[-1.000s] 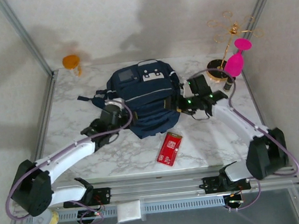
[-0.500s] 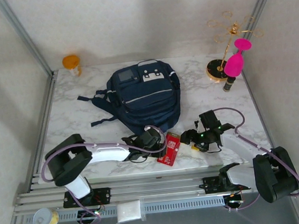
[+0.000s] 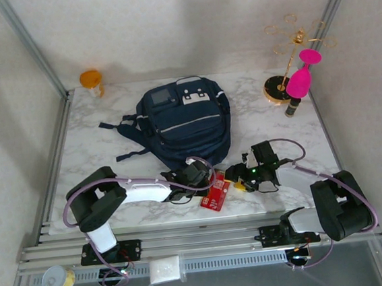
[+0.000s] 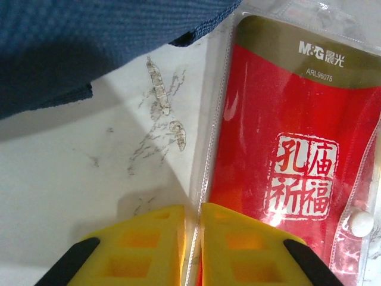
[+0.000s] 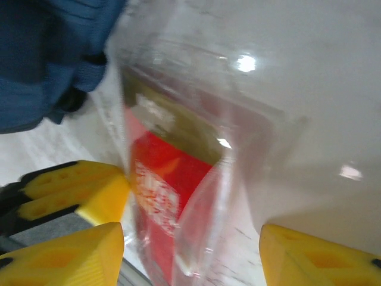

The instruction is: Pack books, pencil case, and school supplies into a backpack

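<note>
Both arms have swung in from the flanks of the backpack (image 3: 185,120) to its near side, and the right end effector (image 3: 239,184) has slid left to join the left one at the red stationery packet (image 3: 216,193). That packet lies flat on the worktop (image 3: 97,152), just near of the backpack's bottom edge. The left end effector (image 4: 193,210) has closed on the clear plastic margin along the packet's left side, probably because a flat packet offers no other hold. The right end effector (image 5: 187,238) stands open, fingers at the packet's right side, seemingly placed to steady or take it once lifted.
</note>
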`<state>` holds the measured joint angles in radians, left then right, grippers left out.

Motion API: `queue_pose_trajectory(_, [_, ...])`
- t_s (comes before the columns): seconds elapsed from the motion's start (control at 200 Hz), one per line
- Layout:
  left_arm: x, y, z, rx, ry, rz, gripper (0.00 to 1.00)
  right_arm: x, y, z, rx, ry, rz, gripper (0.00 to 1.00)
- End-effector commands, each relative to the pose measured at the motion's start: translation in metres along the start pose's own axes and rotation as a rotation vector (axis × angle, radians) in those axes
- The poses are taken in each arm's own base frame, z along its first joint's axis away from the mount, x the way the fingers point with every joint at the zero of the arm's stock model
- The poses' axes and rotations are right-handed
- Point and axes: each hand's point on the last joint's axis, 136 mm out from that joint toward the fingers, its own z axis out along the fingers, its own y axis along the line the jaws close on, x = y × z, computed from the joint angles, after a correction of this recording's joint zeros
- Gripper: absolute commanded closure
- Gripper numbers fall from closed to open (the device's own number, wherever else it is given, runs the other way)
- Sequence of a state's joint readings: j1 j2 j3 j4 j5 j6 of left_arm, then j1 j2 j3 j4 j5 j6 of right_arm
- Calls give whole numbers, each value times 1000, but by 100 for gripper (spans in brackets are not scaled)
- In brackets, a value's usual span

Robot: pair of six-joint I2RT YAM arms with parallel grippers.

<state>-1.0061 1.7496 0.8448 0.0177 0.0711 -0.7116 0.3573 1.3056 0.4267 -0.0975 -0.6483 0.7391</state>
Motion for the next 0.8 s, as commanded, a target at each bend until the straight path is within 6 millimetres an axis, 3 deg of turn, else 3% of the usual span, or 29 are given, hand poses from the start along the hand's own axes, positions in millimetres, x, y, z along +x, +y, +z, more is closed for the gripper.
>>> queue_pose_trajectory(0.0, [18,10,20,-31,59,-4,85,7,35,1,-186,35,-83,38])
queue_pose_trajectory(0.1, [18,2,22,0,68,-1,86,6,36,0,-186,35,-89,41])
queue_pose_trajectory(0.265, [16,8,21,-42,62,3,86,0,24,-2,-101,-1,-99,54])
queue_pose_trajectory(0.36, [8,-1,15,-17,44,12,85,-1,21,-1,-92,-13,-94,69])
queue_pose_trajectory(0.601, [0,-19,10,52,35,33,83,-8,23,-1,-80,-22,-113,88])
queue_pose_trajectory(0.691, [-10,-29,-7,81,5,50,82,-11,21,-10,-62,-52,-109,95])
queue_pose_trajectory(0.796, [-35,-43,-45,108,-86,124,78,-17,22,-30,-71,-110,-82,99])
